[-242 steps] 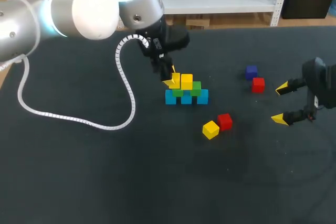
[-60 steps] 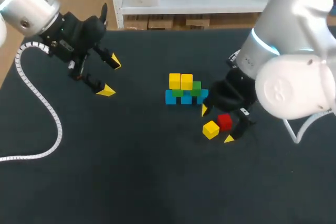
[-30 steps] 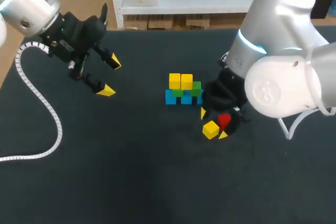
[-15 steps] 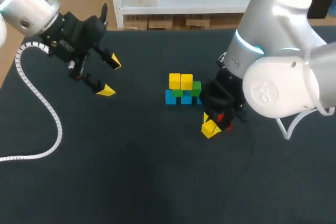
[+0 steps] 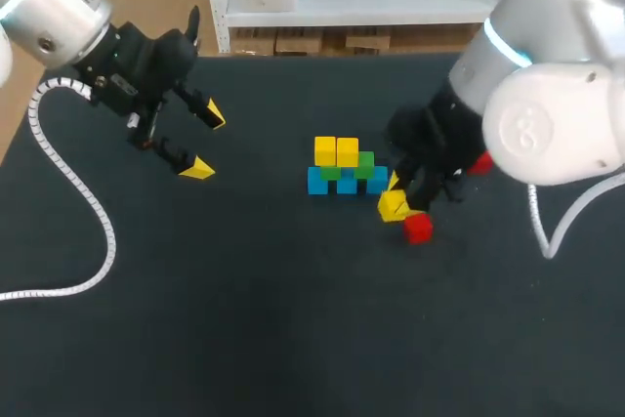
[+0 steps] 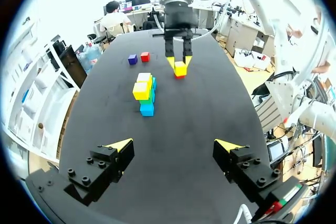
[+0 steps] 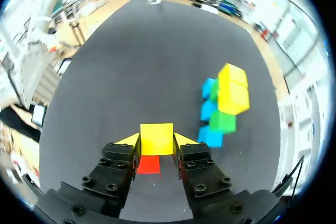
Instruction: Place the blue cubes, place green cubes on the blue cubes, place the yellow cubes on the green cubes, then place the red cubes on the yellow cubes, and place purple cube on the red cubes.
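Sitting clamped in right tool [image 7: 156,141]: yellow cube [image 7: 156,136]; red cube [image 7: 148,164] just beneath.

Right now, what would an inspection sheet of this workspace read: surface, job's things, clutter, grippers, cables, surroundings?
Surface: black matte table top, flat.
Job's things: stack of small cubes, with a blue row at the bottom, green above and two yellow on top; loose yellow cube held above a red cube on the table; second red cube and dark purple cube side by side, apart from the stack.
Clutter: nothing seen.
Grippers: left gripper open over bare table; right gripper shut on the loose yellow cube.
Cables: white coiled cable lies on the table by the left arm; pale cable loop by the right arm.
Surroundings: white shelf unit by the table; desks and people further off.
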